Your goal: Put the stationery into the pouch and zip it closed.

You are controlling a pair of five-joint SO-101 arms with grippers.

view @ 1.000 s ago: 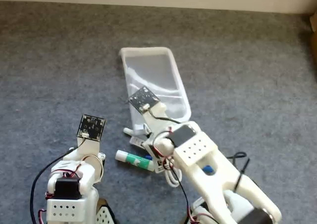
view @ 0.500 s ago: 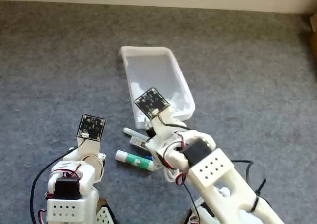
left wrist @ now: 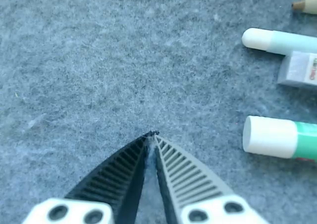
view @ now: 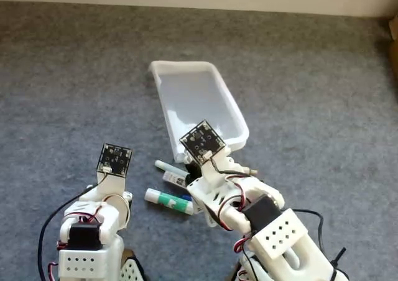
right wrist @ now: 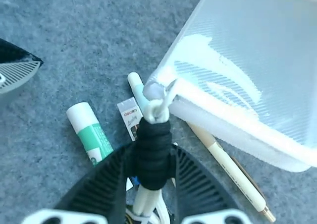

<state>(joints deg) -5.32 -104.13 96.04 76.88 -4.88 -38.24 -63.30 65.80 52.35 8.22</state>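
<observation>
The translucent white pouch (view: 194, 101) lies in mid-table, also seen from the right wrist (right wrist: 247, 55). My right gripper (right wrist: 152, 150) is shut on the black wrap of a bundled white cable at the pouch's near corner. Beside that corner lie a green-and-white glue stick (view: 169, 201) (right wrist: 91, 135), a small eraser (right wrist: 130, 116), a white pen (view: 170, 166) and a pencil (right wrist: 231, 170) partly under the pouch edge. My left gripper (left wrist: 151, 135) rests shut and empty over bare carpet, left of the glue stick (left wrist: 280, 138), eraser (left wrist: 300, 69) and pen (left wrist: 276, 39).
Grey carpet (view: 74, 76) covers the whole table. The right arm's body (view: 261, 219) and its cables hang over the near right. The left arm's fingertip (right wrist: 15, 68) shows close to the glue stick.
My right gripper has risen a little with the bundled white cable. The pouch's near corner has shifted right. The left arm has kept still.
</observation>
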